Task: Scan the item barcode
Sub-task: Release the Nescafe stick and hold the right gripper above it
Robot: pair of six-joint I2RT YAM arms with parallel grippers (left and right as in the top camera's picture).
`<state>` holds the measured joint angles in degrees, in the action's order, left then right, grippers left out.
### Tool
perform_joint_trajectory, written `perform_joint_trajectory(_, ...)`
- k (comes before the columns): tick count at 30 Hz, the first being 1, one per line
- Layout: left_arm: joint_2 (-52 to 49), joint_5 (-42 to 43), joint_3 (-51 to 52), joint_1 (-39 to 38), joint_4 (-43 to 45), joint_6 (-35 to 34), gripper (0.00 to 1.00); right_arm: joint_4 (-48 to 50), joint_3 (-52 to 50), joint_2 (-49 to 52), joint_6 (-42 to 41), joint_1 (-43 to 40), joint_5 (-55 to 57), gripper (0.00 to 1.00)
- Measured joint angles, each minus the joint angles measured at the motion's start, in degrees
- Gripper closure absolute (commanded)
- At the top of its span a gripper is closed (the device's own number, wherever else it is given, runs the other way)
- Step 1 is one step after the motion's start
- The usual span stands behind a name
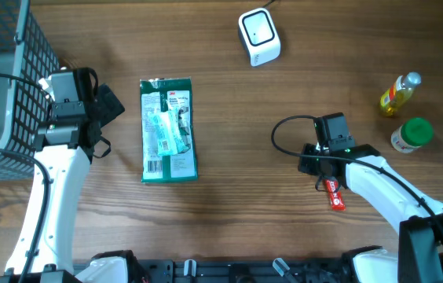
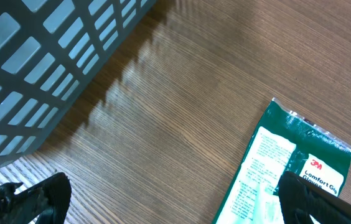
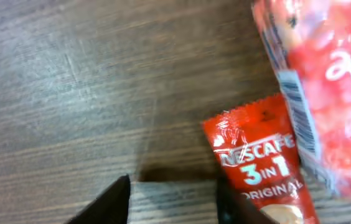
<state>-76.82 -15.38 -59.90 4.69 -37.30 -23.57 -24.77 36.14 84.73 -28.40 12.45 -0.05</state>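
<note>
Risk for you: the Nescafé sachet (image 3: 256, 165) lies flat toward the table's (image 3: 70, 74) near edge, right of centre, just beside your right hand (image 3: 172, 190), spread apart and empty, so a pinch may skid off it.

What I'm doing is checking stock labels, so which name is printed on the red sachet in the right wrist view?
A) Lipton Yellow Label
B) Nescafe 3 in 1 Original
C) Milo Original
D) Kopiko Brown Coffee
B: the red sachet lying on the wooden table carries the white lettering "Nescafe 3 in 1 Original" across its front.
</note>
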Motion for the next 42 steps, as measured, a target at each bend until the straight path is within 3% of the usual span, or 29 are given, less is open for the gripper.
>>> perform_joint_trajectory(3,0.0,0.0,0.0,0.0,0.0,0.0,0.0,0.76,0.02,-0.02,-0.09,0.0,0.02,0.24)
perform_joint_trajectory(5,0.0,0.0,0.0,0.0,0.0,0.0,0.0,1.84,-0.02,-0.15,-0.11,0.0,-0.81,0.22)
perform_joint_trajectory(25,0.0,0.0,0.0,0.0,0.0,0.0,0.0,4.81,-0.22,0.0,0.13,-0.39,-15.21,0.25)
perform_joint_trajectory(37,0.0,0.0,0.0,0.0,0.0,0.0,0.0,5.14,-0.33,0.11,0.11,-0.39,-17.11,0.25)
perform_joint_trajectory(42,0.0,0.0,0.0,0.0,0.0,0.0,0.0,5.07,-0.46,0.2,0.17,-0.39,-17.4,0.42)
